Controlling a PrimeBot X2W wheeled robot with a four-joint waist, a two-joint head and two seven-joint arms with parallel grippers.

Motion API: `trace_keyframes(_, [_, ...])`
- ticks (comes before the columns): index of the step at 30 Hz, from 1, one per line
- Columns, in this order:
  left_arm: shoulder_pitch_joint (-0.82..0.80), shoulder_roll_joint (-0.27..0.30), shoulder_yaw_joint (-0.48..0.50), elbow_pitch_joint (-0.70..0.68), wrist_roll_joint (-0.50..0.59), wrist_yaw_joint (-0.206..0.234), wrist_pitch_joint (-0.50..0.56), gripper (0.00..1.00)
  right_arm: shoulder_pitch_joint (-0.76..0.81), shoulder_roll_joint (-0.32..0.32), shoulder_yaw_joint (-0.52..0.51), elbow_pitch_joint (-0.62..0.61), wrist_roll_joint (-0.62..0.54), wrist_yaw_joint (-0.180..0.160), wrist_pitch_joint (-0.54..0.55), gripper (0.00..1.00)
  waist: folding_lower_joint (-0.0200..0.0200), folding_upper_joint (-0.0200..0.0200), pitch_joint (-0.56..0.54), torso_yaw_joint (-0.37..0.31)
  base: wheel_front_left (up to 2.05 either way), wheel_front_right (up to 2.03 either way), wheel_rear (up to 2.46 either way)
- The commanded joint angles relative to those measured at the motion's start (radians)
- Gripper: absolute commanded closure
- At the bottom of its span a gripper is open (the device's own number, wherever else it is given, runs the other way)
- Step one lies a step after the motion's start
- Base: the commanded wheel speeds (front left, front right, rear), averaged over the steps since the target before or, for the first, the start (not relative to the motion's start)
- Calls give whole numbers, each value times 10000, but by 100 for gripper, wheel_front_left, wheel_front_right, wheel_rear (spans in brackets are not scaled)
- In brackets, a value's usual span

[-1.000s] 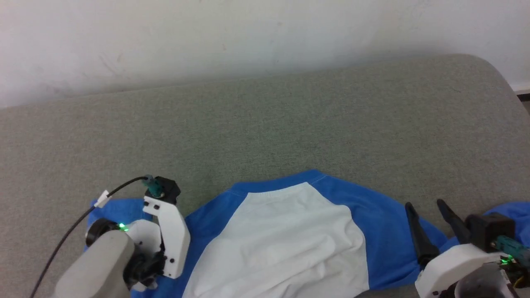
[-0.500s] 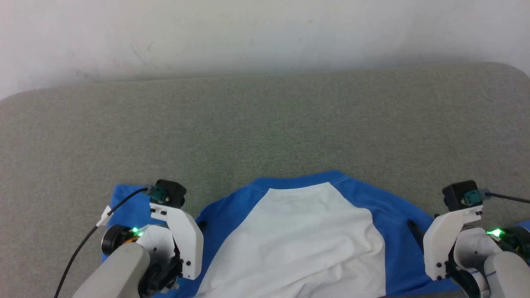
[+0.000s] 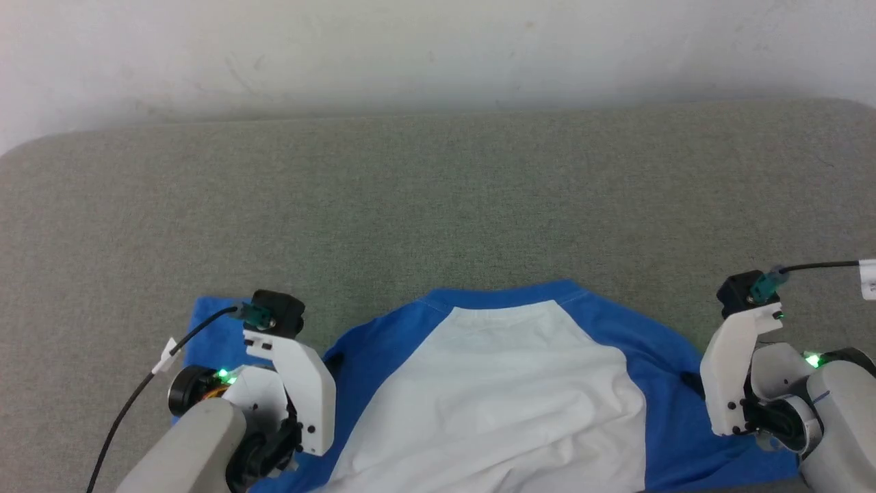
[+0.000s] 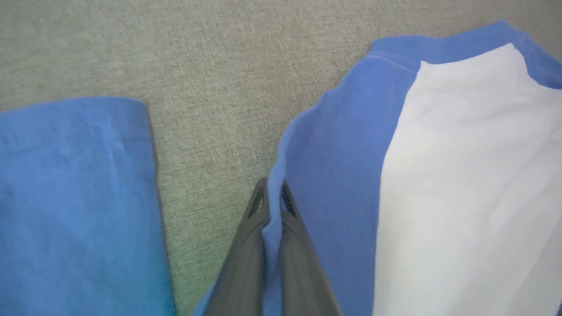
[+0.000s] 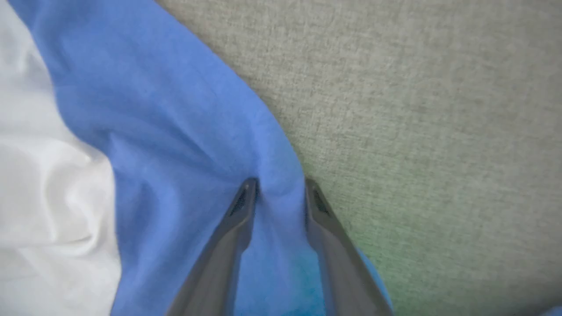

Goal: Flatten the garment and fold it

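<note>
Overhead, garment (image 3: 513, 397) spread; close-up, left end effector (image 4: 273, 193) pinches blue edge; right end effector (image 5: 281, 188) straddles fold, grip unclear.

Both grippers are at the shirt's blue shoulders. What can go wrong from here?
1. The left gripper pinches only the thin blue edge of the garment; a firm pull might slip it free.
2. The right gripper has its fingers apart around a bunched blue fold, so it may close on a pucker and pull unevenly against the left.
3. The white body looks wrinkled; folding now would likely set creases.
</note>
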Motion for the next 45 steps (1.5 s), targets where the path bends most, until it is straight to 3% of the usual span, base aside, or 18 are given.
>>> trace_keyframes(1, [179, 63, 72, -39, -29, 71, -53, 100, 803, 376, 609, 692, 212, 39, 507, 100, 0, -1, -56, -35, 0, 0, 0])
trace_keyframes(5, [279, 164, 241, -79, -147, 137, -183, 100, 531, 131, 836, 483, 860, 39, 792, 100, 0, -1, -313, -143, 0, 0, 0])
trace_keyframes(9, [211, 391, 556, -346, -50, 240, -694, 100, 218, -264, 607, -303, 1104, 39, 220, 100, 0, -1, -705, -160, 0, 0, 0])
trace_keyframes(17, [-938, 1211, 1262, -1361, 461, 386, -1223, 100, -430, -904, -403, -2385, 365, 39, -1038, 100, 0, -1, -1431, -97, 0, 0, 0])
trace_keyframes(21, [-2043, 1494, 1447, -1279, 768, 165, -1332, 100, -1216, -898, -923, -2687, 75, 39, -1267, 100, 0, -1, -1408, -163, 0, 0, 0])
trace_keyframes(31, [-6122, 1179, 1758, 1184, 1491, -577, -2365, 100, -5091, -446, -1521, -1062, -384, 39, -2800, 100, 0, -1, 110, -456, 0, 0, 0])
trace_keyframes(39, [-9504, 862, 2275, 3234, 2029, -723, -4363, 100, -8649, 61, -1474, 506, -1230, 39, -5051, 100, 0, -1, 1478, -818, 0, 0, 0])
trace_keyframes(45, [-10921, 717, 2011, 4423, 2566, -1042, -5486, 100, -10194, 223, -1002, 1624, -1575, 39, -6260, 100, 0, -1, 2097, -850, 0, 0, 0])
